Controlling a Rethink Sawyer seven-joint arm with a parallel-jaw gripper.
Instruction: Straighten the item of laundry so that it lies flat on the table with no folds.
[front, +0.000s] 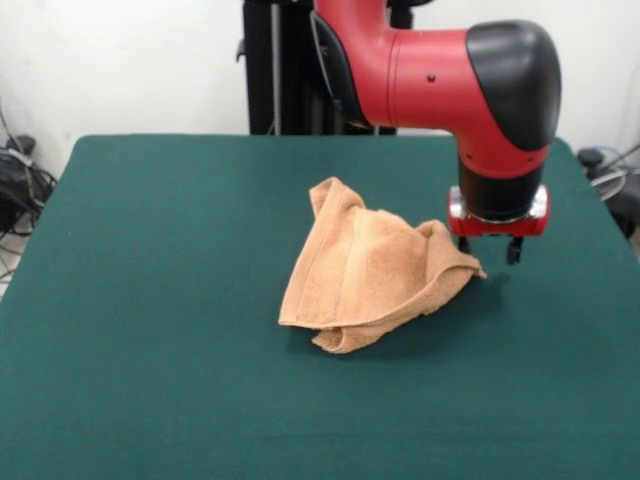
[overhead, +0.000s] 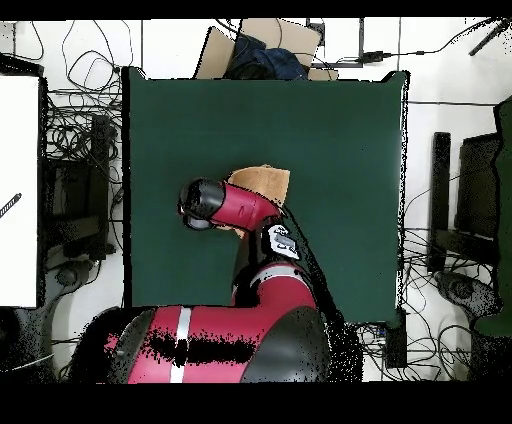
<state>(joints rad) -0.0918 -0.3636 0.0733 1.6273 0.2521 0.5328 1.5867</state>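
The peach-orange towel lies crumpled in the middle of the green table, folded over itself, with a doubled flap along its front edge and one corner pointing right. My gripper hangs just right of that corner, low over the table. Its two dark fingertips stand apart, and nothing shows between them. In the overhead view only part of the towel shows, on the green table. The arm's black and red end covers the rest and hides the gripper.
The red arm comes down over the table's far right part. Around the table there are cables, a cardboard box at the far edge, dark equipment to one side and a white surface to the other.
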